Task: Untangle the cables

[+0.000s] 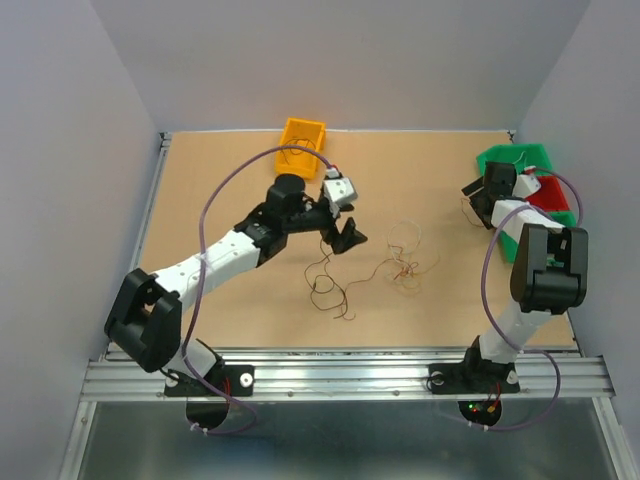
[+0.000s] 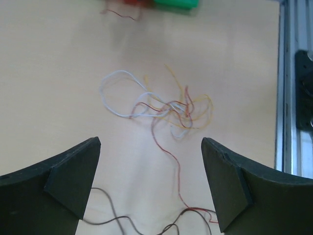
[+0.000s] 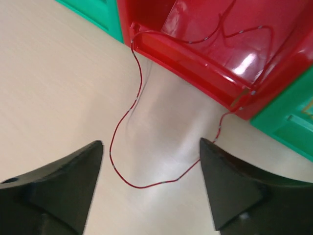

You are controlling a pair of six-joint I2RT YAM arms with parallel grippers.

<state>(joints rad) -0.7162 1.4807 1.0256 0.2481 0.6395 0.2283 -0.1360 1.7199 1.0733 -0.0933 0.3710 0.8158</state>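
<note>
Cables (image 2: 171, 110) knotted on the surface (image 2: 49, 73); I'd lower my wide left claw (image 2: 150, 147) onto the white loop (image 2: 110, 85) alone; right claw (image 3: 151, 144) spread, empty

**Thin cables: one knot, one loose, one over a rim**

A small tangle (image 2: 178, 111) of hair-thin whitish, yellow and reddish-brown cables lies flat near the middle of the surface (image 1: 220, 180). A whitish loop (image 2: 113, 90) spreads out from one side of it. Near it, a dark brown cable (image 1: 330, 285) lies in loose curls. A red cable (image 3: 146, 186) comes over the rim of the red bin (image 3: 195, 63), and its loop rests on the surface.
</note>
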